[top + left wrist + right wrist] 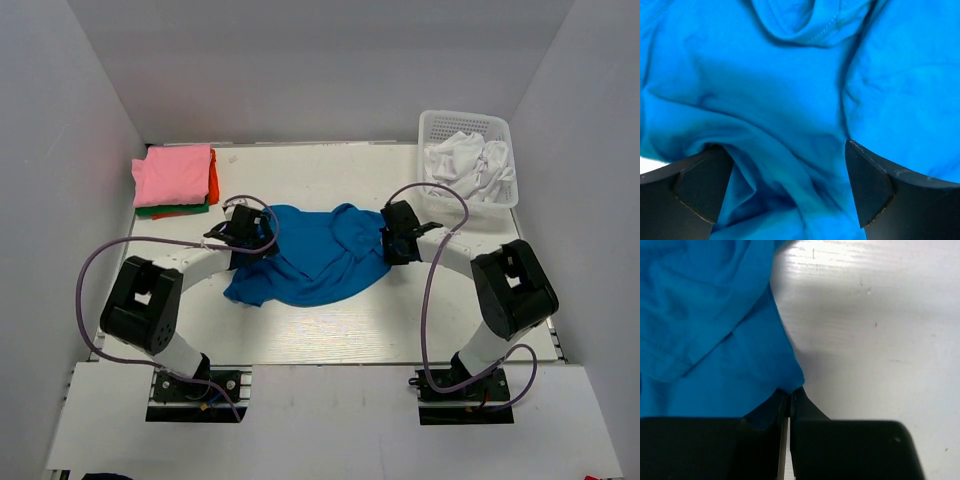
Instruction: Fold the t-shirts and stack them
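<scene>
**Item under handling:** 1 blue t-shirt (310,262) lies crumpled at the middle of the desk (330,335). It is not flat, and a fold of cloth is turned over at its far right.

**Right side:** The right fingers (850,450) are pressed together with a corner of the shirt's edge caught at their tips. I judge this a pinch taken at the garment's right edge so the cloth can be drawn outward.

**Left side:** The left fingers (695,190) are spread wide over a raised ridge of cloth on the shirt's left side, with nothing clamped between them. The likely purpose is a second hold opposite the first, so that 2 grips can tension and flatten the shirt before folding.

**Finished work:** A folded stack (175,172) sits at the far-left corner, pink on top with orange-red and green beneath, well apart from the working area.

**Pending:** White shirts (470,165) are heaped in the lattice basket (460,114) at the far right.

**Risk:** The right pinch holds little cloth and may slip under pull.
</scene>
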